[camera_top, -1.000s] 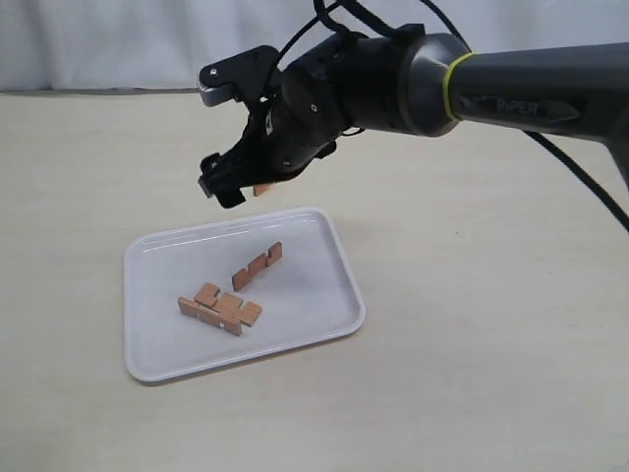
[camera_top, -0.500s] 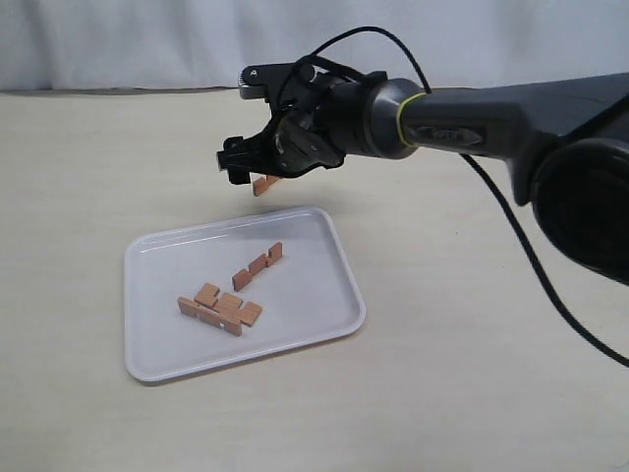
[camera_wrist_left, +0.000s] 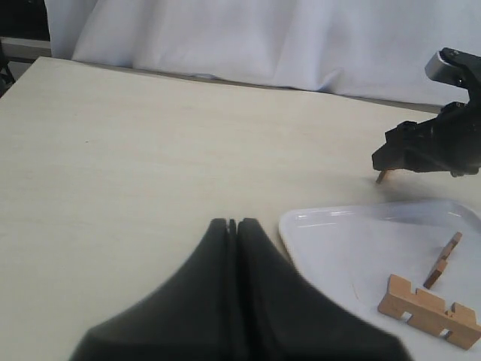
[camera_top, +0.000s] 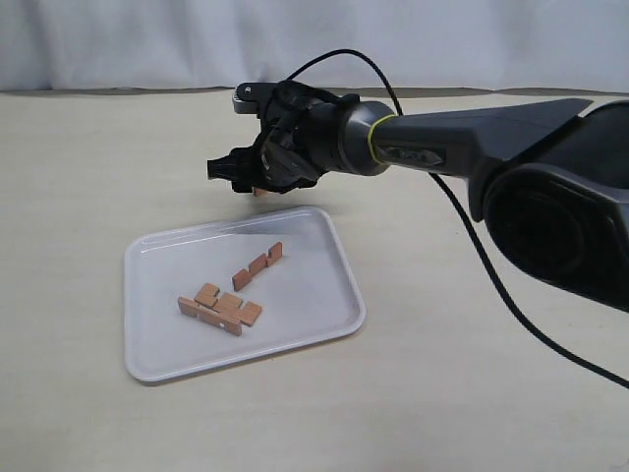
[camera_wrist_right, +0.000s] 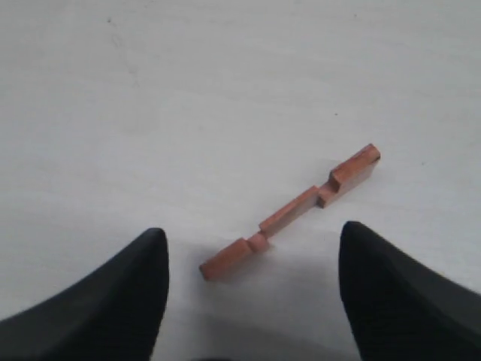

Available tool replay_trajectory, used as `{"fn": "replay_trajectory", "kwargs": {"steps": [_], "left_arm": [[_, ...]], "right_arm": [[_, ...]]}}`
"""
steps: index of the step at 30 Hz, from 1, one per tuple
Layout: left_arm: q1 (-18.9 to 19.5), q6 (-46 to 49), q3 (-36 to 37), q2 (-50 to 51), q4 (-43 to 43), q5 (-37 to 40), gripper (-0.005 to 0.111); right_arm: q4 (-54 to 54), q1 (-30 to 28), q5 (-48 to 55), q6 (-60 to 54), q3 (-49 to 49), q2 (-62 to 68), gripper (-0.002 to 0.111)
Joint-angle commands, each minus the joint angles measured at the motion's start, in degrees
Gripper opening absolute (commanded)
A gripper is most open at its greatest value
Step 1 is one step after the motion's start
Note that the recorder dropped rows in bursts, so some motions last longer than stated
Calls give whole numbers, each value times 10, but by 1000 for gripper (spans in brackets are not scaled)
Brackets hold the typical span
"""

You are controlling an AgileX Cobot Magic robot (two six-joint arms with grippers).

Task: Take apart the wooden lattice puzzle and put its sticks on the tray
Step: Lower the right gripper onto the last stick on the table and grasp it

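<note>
One loose notched stick (camera_wrist_right: 293,214) lies flat on the bare table just beyond the white tray's (camera_top: 157,334) far rim. My right gripper (camera_wrist_right: 253,233) hangs open over that stick, a finger on each side, not touching it. In the exterior view the right gripper (camera_top: 236,175) hides most of this stick (camera_top: 260,191). On the tray lie a single stick (camera_top: 257,265) and a joined cluster of sticks (camera_top: 220,308). My left gripper (camera_wrist_left: 232,223) is shut on nothing, high over the table beside the tray (camera_wrist_left: 338,248).
A white cloth backdrop (camera_top: 118,39) runs along the table's far edge. The right arm (camera_top: 472,138) and its black cable (camera_top: 491,275) stretch across the table's right half.
The right arm has swung back from the camera and turned, bringing its open fingers down around the stick on the table. The sticks on the tray have not moved.
</note>
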Motion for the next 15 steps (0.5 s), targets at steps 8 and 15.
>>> {"fn": "replay_trajectory", "kwargs": {"steps": [8,15], "left_arm": [[-1,-1,1,-1,-4,-5,0],[-1,-1,1,-1,-4,-5,0]], "right_arm": [[-5,-1,-29,39,-3,10,45],[-5,-1,-31,43,-3,22,45]]}}
